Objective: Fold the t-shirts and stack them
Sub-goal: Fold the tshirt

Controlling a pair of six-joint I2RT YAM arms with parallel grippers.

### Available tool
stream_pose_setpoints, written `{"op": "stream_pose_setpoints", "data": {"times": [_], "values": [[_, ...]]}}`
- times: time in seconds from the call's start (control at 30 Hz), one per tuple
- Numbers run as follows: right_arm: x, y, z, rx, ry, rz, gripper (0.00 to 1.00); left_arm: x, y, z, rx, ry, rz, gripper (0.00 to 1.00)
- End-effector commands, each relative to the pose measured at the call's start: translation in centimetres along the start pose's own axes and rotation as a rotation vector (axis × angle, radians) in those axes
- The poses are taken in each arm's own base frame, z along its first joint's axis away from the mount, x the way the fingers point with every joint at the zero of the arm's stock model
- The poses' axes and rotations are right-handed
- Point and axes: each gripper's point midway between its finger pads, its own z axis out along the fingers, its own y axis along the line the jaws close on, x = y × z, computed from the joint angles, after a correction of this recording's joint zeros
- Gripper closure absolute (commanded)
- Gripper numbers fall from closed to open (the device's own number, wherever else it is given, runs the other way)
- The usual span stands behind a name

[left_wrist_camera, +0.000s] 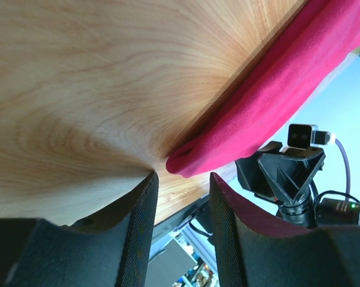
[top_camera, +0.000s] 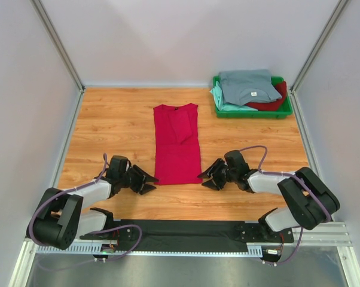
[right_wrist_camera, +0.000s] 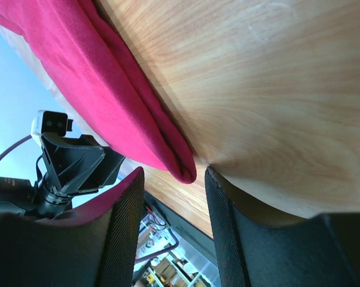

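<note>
Biggest thing here is the wooden table (top_camera: 120,119), which fills most of the overhead frame. Dead centre on it is the crimson t-shirt (top_camera: 177,149), lying flat and folded into a long narrow strip that runs from the upper middle down toward the arms, collar end at the top.

Upper right corner of the frame has the green tray (top_camera: 252,114) with a pile of tees in it. The grey-blue t-shirt (top_camera: 249,84) is on top, the mint-green t-shirt (top_camera: 225,103) pokes out on the left side, and the darker red t-shirt (top_camera: 272,103) peeks out on the right.

Then the claws. The left gripper (top_camera: 149,181) sits low at the strip's bottom-left corner, jaws spread with nothing in them, the cloth corner just past its fingers (left_wrist_camera: 141,215). The right gripper (top_camera: 205,178) mirrors it at the bottom-right corner, also released, with the hem corner right at the mouth of its fingertips (right_wrist_camera: 129,203).
</note>
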Motion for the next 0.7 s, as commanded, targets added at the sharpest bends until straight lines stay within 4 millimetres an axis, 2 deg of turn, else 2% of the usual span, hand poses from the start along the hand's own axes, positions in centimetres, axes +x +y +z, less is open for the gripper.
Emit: {"op": "stream_pose_setpoints", "data": {"times": [0.0, 0.4, 0.67], "values": [[-0.8, -2.8, 0.3, 0.090, -0.078, 0.042, 0.53, -1.1, 2.6, 0.6, -0.088, -0.073, -0.042, 0.52], [-1.2, -3.2, 0.6, 0.102, -0.106, 0.092, 0.59, -1.7, 3.2, 1.1, -0.106, -0.094, -0.066, 0.55], [-1.3, -3.4, 0.9, 0.114, -0.102, 0.089, 0.61, -2.0, 3.7, 1.1, -0.126, -0.111, -0.067, 0.61]]}}
